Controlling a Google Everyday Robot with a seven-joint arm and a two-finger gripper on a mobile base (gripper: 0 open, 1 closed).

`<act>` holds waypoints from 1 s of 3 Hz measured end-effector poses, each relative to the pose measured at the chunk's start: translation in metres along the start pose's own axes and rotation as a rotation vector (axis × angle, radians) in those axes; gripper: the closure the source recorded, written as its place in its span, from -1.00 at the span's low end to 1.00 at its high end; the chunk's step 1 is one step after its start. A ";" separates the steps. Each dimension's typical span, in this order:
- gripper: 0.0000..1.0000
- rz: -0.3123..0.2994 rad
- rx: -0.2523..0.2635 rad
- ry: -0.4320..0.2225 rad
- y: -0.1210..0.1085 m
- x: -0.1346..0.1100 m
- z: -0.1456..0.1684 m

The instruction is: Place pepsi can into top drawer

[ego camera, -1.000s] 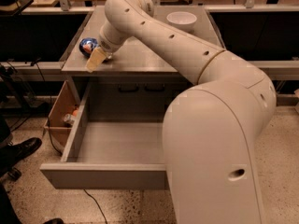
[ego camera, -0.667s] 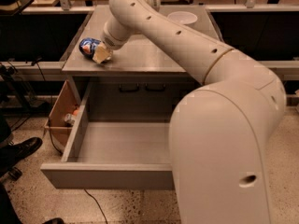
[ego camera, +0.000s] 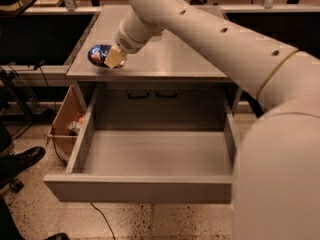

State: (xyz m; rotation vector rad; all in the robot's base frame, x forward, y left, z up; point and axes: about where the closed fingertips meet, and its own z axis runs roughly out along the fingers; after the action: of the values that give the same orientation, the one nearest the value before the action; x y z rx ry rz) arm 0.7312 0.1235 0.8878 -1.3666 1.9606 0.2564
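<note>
The pepsi can [ego camera: 98, 54], blue with a red-and-white logo, is held on its side just above the grey cabinet top [ego camera: 170, 59] near its front left corner. My gripper [ego camera: 115, 58] is right at the can's right side, its tan fingertip touching it. The top drawer [ego camera: 150, 156] is pulled wide open below the cabinet top, and its plain grey inside holds nothing.
A brown cardboard box [ego camera: 67, 121] with small items stands on the floor left of the drawer. A black shoe [ego camera: 20, 161] is at the far left. Cables run over the speckled floor. My arm [ego camera: 210, 39] crosses the cabinet top from the right.
The arm has moved slightly up and to the right, and the gripper now holds the can. The can has moved a little to the right with the gripper.
</note>
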 end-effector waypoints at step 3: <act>1.00 0.051 -0.030 0.020 0.064 0.092 -0.099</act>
State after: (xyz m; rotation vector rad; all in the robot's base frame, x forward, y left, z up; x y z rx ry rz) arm 0.6144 0.0298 0.8845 -1.3445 2.0172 0.2979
